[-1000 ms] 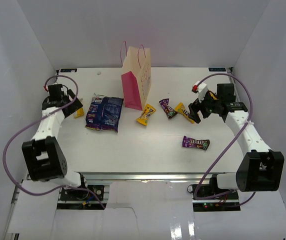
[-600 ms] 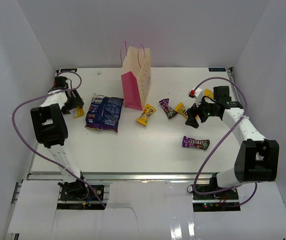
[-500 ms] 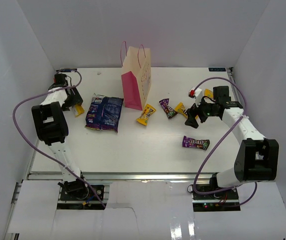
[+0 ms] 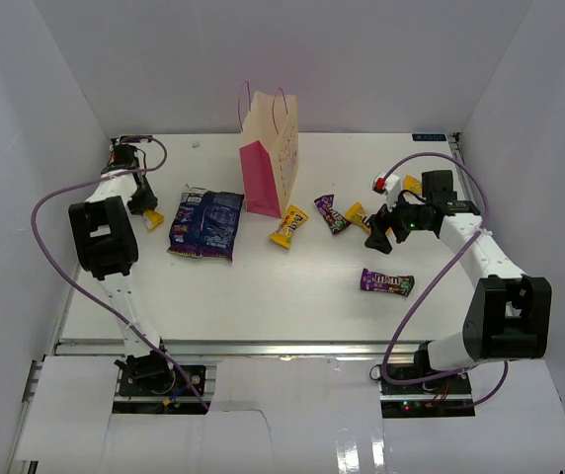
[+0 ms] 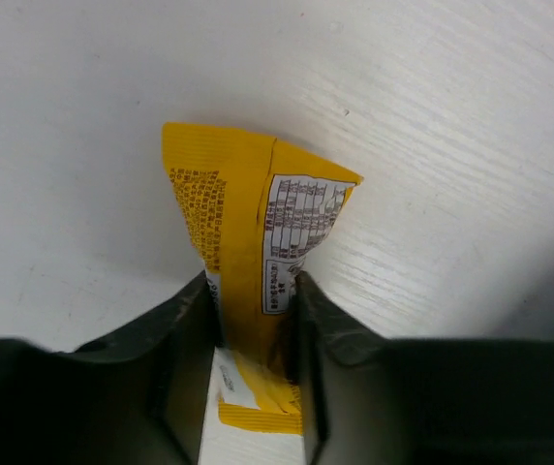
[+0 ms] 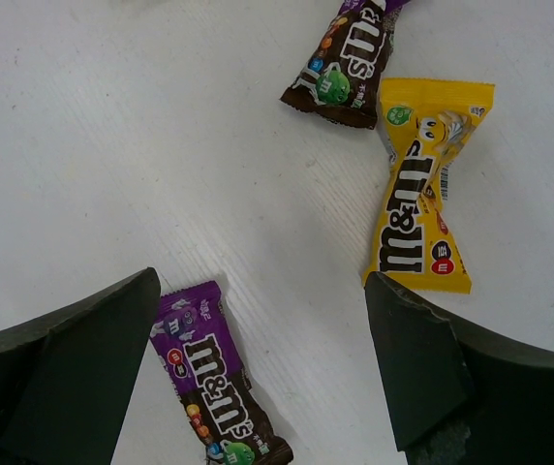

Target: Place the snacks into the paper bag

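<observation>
In the left wrist view my left gripper [image 5: 255, 295] is shut on a yellow candy packet [image 5: 258, 223], whose lower end is pinched between the jaws while it lies on the table. From above, the left gripper [image 4: 147, 210] is at the table's far left. The paper bag [image 4: 270, 156] stands upright at the back centre. A blue snack bag [image 4: 206, 223] lies to its left. To the bag's right lie a yellow packet [image 4: 288, 226], a dark packet [image 4: 331, 213] and another yellow one [image 4: 359, 214]. My right gripper [image 4: 381, 232] hangs open above the table, between a purple packet [image 6: 214, 378] and a yellow packet [image 6: 422, 184].
A brown packet [image 6: 347, 58] lies beyond the right fingers. One more yellow packet [image 4: 413, 185] sits behind the right arm, beside a small red and white object [image 4: 385, 182]. White walls close in the table [image 4: 263, 296] on the left, back and right. Purple cables loop off both arms.
The left jaws have closed from wide open onto the yellow packet, and the left gripper has come down to the table. The right gripper shifted slightly left and stayed open.
</observation>
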`<act>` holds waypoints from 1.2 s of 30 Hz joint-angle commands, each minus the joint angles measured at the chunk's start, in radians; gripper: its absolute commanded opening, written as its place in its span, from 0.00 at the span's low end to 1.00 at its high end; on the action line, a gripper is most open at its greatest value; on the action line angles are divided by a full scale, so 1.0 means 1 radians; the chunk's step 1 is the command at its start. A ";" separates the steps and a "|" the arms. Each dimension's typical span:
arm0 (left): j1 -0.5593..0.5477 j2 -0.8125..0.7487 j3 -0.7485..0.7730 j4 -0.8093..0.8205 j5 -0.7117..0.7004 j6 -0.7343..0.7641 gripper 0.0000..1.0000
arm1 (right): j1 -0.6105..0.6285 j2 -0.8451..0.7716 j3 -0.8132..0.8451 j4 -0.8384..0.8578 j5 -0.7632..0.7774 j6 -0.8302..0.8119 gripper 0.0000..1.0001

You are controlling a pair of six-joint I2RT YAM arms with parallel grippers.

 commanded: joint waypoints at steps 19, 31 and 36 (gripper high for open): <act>-0.277 -0.605 -0.048 0.236 0.424 -0.232 0.15 | -0.023 -0.003 0.027 0.009 -0.032 0.000 0.92; -0.541 -0.317 0.418 0.244 0.329 -0.120 0.15 | -0.029 -0.026 0.007 0.009 -0.030 -0.007 0.92; -0.572 -0.234 0.535 0.224 0.235 -0.051 0.17 | -0.035 -0.040 -0.007 0.008 -0.032 -0.005 0.92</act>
